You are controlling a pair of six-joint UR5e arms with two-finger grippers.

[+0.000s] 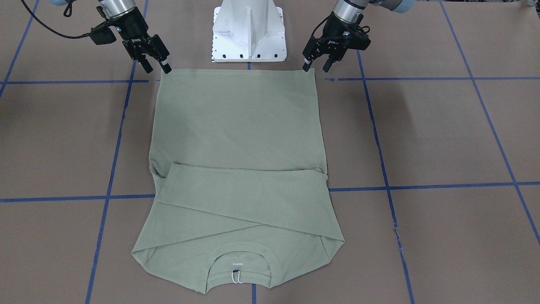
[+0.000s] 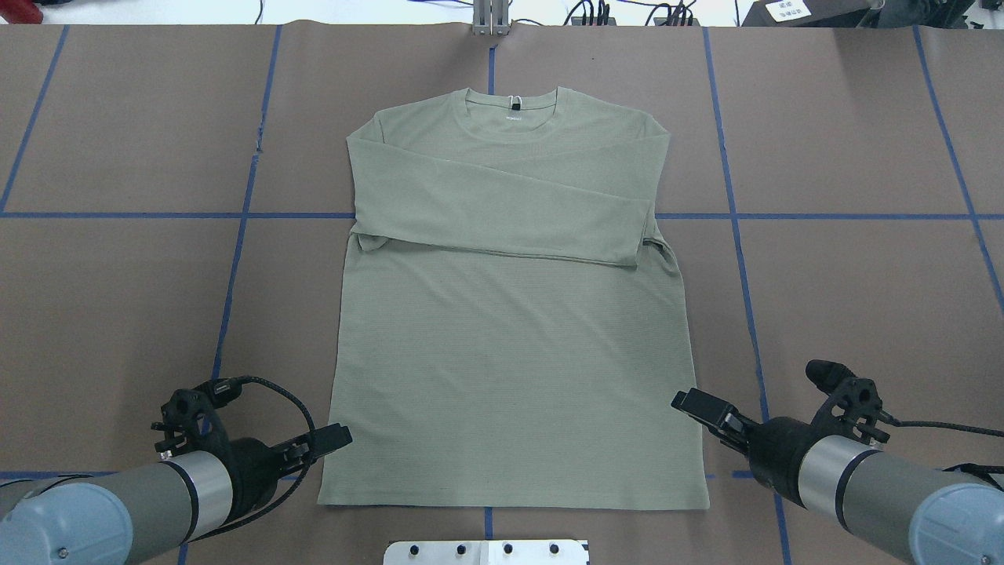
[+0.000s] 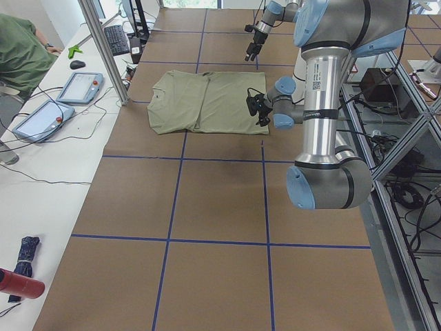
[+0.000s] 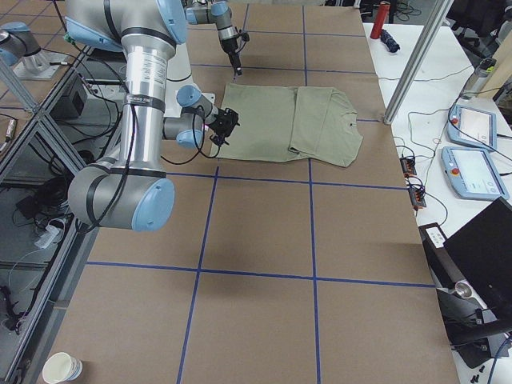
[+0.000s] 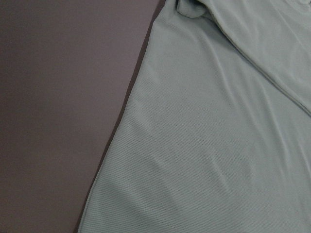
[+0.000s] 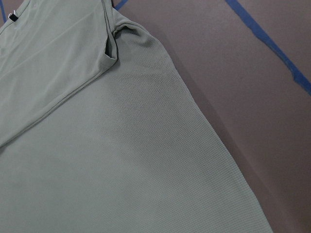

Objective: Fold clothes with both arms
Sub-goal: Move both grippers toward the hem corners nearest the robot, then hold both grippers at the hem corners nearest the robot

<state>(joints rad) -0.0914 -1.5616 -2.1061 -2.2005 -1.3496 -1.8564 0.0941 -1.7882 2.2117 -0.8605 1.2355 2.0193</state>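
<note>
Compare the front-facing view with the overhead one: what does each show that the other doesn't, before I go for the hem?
Front-facing only: both fingers of the left gripper and the right gripper, jaws apart, one at each hem corner. Overhead only: cables beyond the far edge of the table. Both: the shirt lying flat, sleeves crossed over the chest, collar at the end away from the robot.

Shirt point(image 2: 510, 337): matt fine-knit cloth. Tbl cover point(image 2: 118, 298): matt, paper-like. L arm tube point(image 2: 118, 494): satin metal.
</note>
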